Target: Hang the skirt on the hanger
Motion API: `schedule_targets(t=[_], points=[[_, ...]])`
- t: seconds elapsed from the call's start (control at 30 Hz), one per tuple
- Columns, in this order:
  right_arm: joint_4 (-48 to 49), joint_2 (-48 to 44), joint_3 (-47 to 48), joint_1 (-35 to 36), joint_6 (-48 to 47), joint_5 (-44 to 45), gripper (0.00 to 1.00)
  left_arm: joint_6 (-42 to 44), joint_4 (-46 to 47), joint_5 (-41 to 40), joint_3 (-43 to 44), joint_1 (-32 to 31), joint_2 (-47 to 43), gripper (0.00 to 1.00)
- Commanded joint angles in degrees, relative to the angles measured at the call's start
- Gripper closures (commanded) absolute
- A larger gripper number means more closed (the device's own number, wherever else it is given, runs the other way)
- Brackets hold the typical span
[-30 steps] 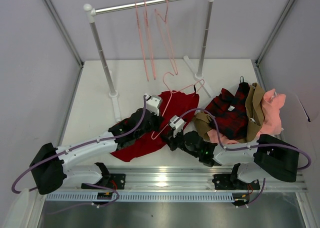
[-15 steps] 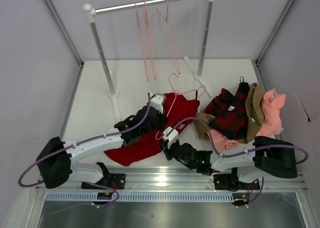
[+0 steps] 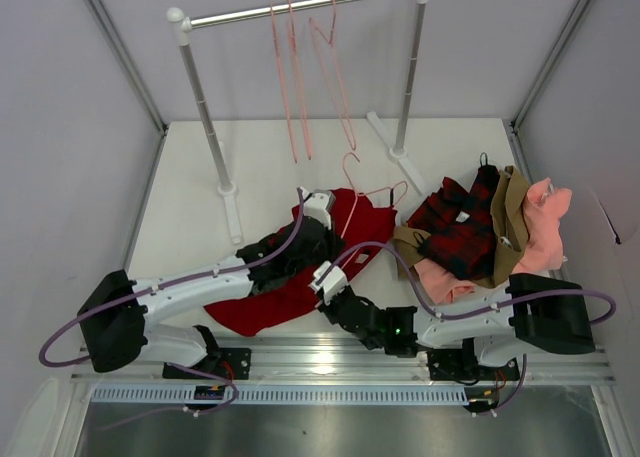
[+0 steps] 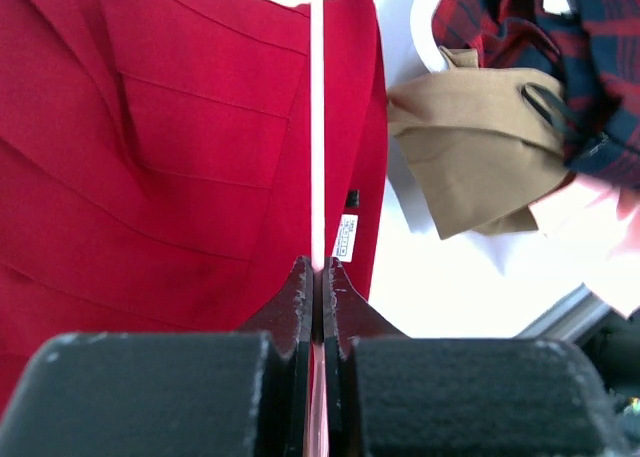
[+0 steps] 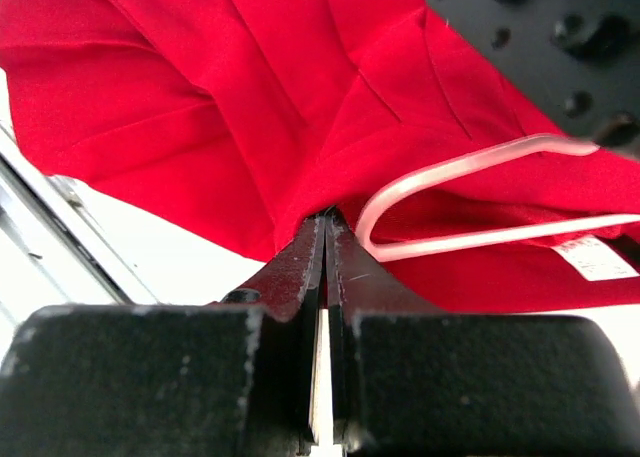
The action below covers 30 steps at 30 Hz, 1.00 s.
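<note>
White tabletop (image 3: 262, 155) between grey booth walls: the skirt (image 3: 262, 307) lies crumpled on the near half. In the overhead view its long axis runs from 7 o'clock to 1 o'clock. The hanger (image 4: 317, 127) rests on the 1 o'clock end, hook pointing to 12.

My left gripper (image 4: 317, 269) is clamped on the hanger's wire, which runs straight off my fingertips toward 12 o'clock across the red cloth. My right gripper (image 5: 325, 222) is closed too, and its tips appear to pinch the skirt's edge. The hanger's rounded corner lies on the cloth just beside them, at 2 o'clock.

I judge the coming move to turn on that relation. Cloth is in one hand and wire in the other, nearly touching, so the edge needs working toward that corner, not fetching from afar. Neither arm is nearer; the left reaches in from 8 o'clock, the right from 5.

Overhead, both sets of jaws are hidden under my wrists, and only the wrist cameras show the grips. The left wrist view shows the skirt's white label (image 4: 345, 237) by the wire, and a tan garment (image 4: 470, 147) at 2 o'clock beside a plaid garment (image 4: 540, 37). Only the overhead view shows the rail (image 3: 240, 15) at 12 o'clock, with spare hangers (image 3: 284, 89) on it.
</note>
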Motion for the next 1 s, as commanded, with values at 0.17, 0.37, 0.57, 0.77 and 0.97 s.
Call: schedule_targets(t=[0.17, 0.37, 0.57, 0.77, 0.97], points=[[-15.5, -4.2, 8.8, 0.3, 2.5, 9.2, 1.00, -6.5, -1.8, -8.1, 1.6, -4.7, 1.7, 1.00], [-24.3, -8.0, 10.5, 0.0, 6.2, 5.0, 1.00, -0.9, 1.6, -9.3, -1.5, -4.8, 0.2, 1.00], [-25.7, -11.9, 8.6, 0.0, 9.1, 3.4, 1.00, 2.6, 4.0, -9.9, -1.5, -4.7, -0.4, 1.00], [-26.9, -15.2, 7.3, -0.1, 10.4, 2.0, 1.00, 2.8, 5.6, -8.3, -2.2, -4.7, 0.1, 1.00], [-29.9, -18.1, 5.4, -0.1, 13.4, 5.7, 0.89, 3.2, 7.8, -7.2, -4.3, -4.8, -0.8, 1.00]])
